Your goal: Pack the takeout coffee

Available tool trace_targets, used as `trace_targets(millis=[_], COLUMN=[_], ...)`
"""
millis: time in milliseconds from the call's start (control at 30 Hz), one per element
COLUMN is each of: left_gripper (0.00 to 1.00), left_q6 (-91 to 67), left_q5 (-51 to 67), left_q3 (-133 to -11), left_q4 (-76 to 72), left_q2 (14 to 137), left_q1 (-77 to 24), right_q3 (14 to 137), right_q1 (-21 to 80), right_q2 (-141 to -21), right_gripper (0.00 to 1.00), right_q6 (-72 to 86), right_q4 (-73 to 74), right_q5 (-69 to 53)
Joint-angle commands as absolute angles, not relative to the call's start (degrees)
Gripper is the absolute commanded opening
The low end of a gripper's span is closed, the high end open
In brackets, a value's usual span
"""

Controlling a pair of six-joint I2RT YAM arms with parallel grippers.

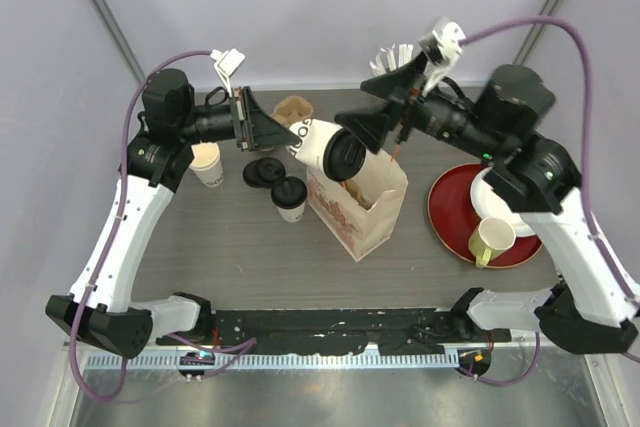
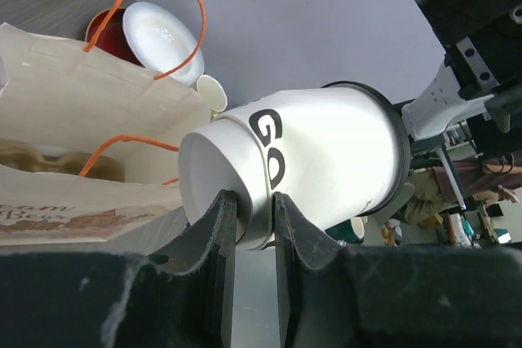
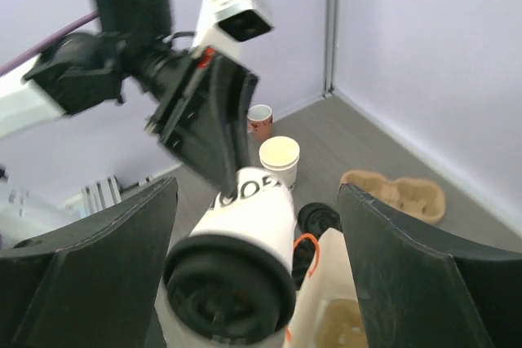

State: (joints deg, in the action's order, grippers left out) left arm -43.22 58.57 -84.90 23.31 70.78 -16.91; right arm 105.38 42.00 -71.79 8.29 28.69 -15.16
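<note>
The takeout coffee (image 1: 318,147) is a white paper cup printed "GO" with a black lid. It is held sideways in the air above the open paper bag (image 1: 360,209). My left gripper (image 1: 292,132) is shut on the cup's base end, as the left wrist view shows, with the fingertips (image 2: 222,209) pinching the cup (image 2: 326,152). My right gripper (image 1: 358,112) is open at the lid end. In the right wrist view the cup (image 3: 249,226) lies between its wide-spread fingers (image 3: 416,275), which do not grip it.
A second lidded cup (image 1: 290,197), loose black lids (image 1: 265,172) and a stack of cups (image 1: 207,162) stand left of the bag. A brown cup carrier (image 1: 293,109) lies behind. A red plate (image 1: 455,209) with a white bowl and a yellow mug (image 1: 492,239) sits at right.
</note>
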Motion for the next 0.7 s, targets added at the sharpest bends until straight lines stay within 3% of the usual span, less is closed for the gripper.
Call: trace_targets(millis=[0, 200, 667], left_gripper=[0.0, 0.0, 0.0], left_q6=[-48.33, -50.8, -50.01], left_q5=[59.94, 60.03, 60.12], left_q3=[-84.2, -84.2, -85.17], left_q4=[15.04, 12.3, 13.27], left_q2=[68.82, 69.34, 69.7], left_q1=[-16.26, -16.26, -16.35], right_q3=[104.86, 103.36, 102.57], right_q1=[42.1, 42.1, 42.1], right_q2=[-63.11, -59.77, -64.42], right_gripper=[0.83, 0.59, 0.44], right_q6=[-8.68, -19.76, -24.78], right_q4=[32.74, 43.41, 38.06], right_q5=[-25.48, -21.89, -19.77])
